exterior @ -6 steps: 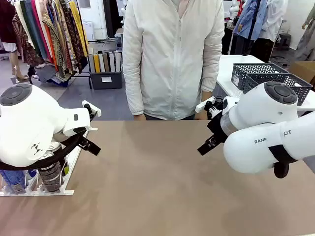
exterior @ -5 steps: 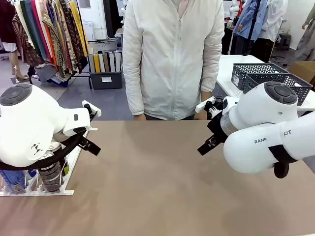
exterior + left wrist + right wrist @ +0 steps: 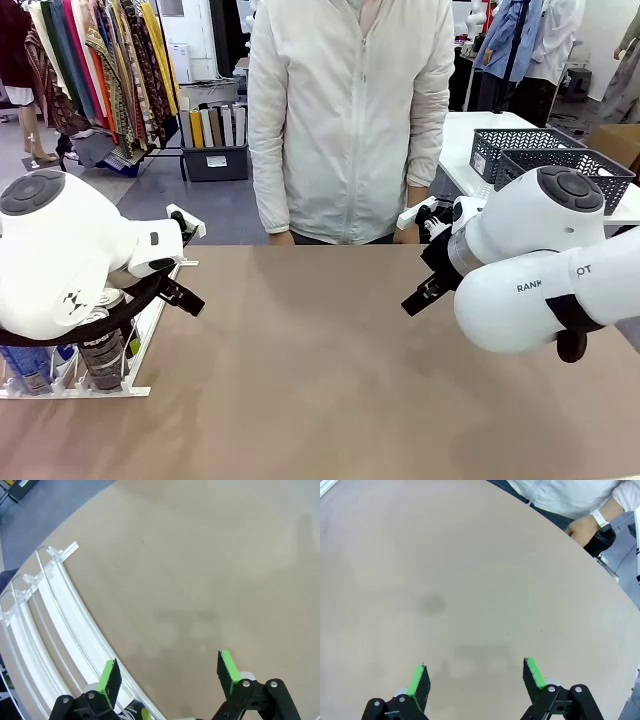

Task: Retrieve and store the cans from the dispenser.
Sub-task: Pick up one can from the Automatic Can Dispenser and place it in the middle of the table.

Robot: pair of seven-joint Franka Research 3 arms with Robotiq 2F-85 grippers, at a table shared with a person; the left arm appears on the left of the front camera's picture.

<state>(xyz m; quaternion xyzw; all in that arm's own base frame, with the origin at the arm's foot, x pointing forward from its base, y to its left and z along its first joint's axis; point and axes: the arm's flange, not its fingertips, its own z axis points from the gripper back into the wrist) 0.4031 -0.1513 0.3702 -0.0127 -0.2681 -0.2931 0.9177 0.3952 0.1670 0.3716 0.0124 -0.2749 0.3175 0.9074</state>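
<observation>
The dispenser (image 3: 135,388), a white rack of long rails, lies at the table's left edge, mostly hidden behind my left arm (image 3: 60,260). A dark can (image 3: 104,358) and a blue can (image 3: 25,362) stand at its near end. In the left wrist view the curved white rails of the dispenser (image 3: 55,610) run to the left of my left gripper (image 3: 168,672). That gripper hangs open over bare tabletop, holding nothing. My right gripper (image 3: 476,677) is open too, above bare table on the right side, far from the cans.
A person in a white jacket (image 3: 350,120) stands at the far edge, one hand (image 3: 582,527) with a wristwatch resting at the table's rim. Dark grey lattice baskets (image 3: 545,155) sit on another table at the back right. The brown tabletop (image 3: 320,370) stretches between the arms.
</observation>
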